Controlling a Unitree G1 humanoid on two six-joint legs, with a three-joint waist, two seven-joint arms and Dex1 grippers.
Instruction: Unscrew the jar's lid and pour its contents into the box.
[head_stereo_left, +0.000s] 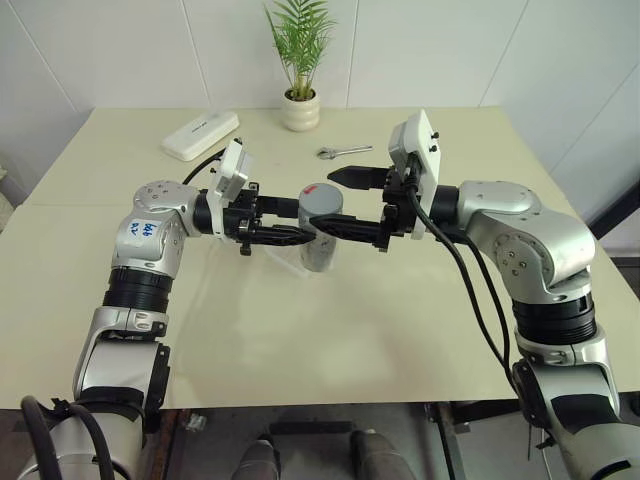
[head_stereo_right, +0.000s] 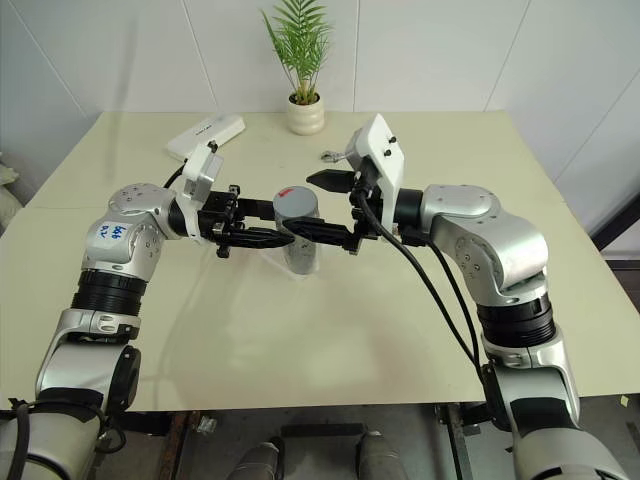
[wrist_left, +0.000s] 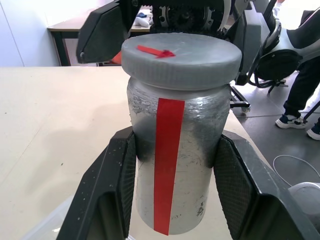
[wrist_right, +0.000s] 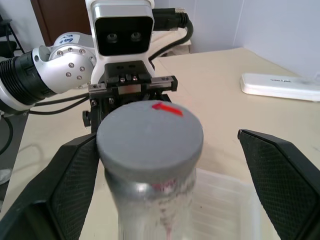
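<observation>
The jar (head_stereo_left: 319, 243), silvery with a red strip down its side, hangs upright above the table, and my left gripper (wrist_left: 175, 137) is shut on its body from the left. Its grey lid (head_stereo_left: 320, 197) with a red mark sits on top of it. My right gripper (head_stereo_left: 326, 201) reaches in from the right at lid height and is open, one finger (wrist_right: 65, 175) close beside the lid (wrist_right: 150, 137) and the other finger (wrist_right: 280, 170) well clear. The clear box (wrist_right: 227, 200) lies on the table just under the jar. The contents are hidden inside the jar.
A white oblong case (head_stereo_left: 200, 135) lies at the back left, a white pot with a green plant (head_stereo_left: 300, 110) stands at the back middle, and a metal wrench (head_stereo_left: 343, 152) lies near it. The beige table (head_stereo_left: 330, 330) stretches bare toward its front edge.
</observation>
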